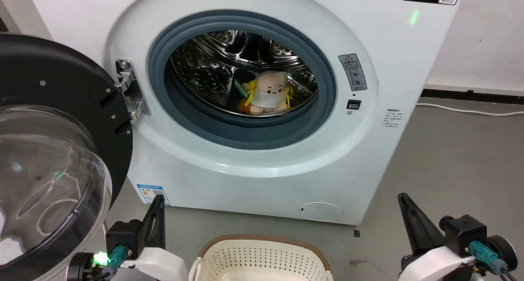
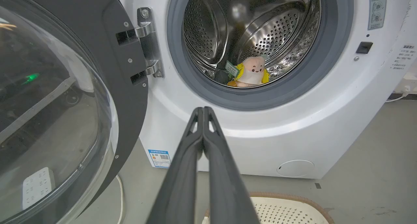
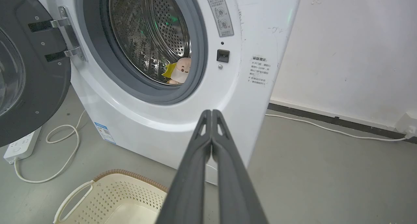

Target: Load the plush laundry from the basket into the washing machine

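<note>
Grey concrete floor (image 1: 450,170) w/ large white front-loading washing machine (image 1: 245,178), its black-rimmed clear domed door (image 1: 61,150) open at left. Small peach-headed, yellow-jacketed plush doll (image 1: 268,93) sits upright in the shiny steel drum (image 1: 204,68). Cream perforated plastic basket (image 1: 262,256) on floor in front. L end effector (image 2: 203,111) & R end effector (image 3: 211,113): fingers pressed together, holding nothing.

Head looks down at washing machine (image 1: 245,183); both wrists face it from low, sharing drum (image 2: 270,31).

The left tool (image 2: 203,111), fingers pressed together, points at the washing machine (image 2: 260,126), plush laundry (image 2: 252,72) inside its drum.
</note>
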Available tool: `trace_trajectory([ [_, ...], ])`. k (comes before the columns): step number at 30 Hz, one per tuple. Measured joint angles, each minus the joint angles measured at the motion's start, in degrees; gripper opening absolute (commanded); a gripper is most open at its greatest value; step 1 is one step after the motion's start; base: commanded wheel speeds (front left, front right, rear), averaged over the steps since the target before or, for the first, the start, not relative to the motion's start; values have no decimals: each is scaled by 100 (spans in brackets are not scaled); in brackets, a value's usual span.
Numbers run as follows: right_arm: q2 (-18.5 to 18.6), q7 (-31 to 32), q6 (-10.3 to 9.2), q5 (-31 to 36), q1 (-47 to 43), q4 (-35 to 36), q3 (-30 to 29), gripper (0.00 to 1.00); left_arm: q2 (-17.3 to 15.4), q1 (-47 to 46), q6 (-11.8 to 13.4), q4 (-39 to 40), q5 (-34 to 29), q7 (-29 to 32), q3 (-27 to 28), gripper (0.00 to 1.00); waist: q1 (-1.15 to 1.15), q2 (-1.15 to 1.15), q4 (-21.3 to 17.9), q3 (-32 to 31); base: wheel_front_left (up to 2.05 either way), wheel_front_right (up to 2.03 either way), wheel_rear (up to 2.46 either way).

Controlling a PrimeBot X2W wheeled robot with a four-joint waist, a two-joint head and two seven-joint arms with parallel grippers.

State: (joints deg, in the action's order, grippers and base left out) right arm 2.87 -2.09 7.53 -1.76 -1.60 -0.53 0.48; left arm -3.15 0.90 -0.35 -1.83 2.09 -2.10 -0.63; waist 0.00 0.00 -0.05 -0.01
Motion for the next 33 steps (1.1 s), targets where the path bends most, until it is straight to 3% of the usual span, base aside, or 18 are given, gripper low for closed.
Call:
trace_trajectory([
  [33, 0, 201, 1, 133, 92, 26, -31, 0, 22, -4, 20, 154, -194, 209, 41, 0, 0, 0, 5, 1, 0, 0, 0],
])
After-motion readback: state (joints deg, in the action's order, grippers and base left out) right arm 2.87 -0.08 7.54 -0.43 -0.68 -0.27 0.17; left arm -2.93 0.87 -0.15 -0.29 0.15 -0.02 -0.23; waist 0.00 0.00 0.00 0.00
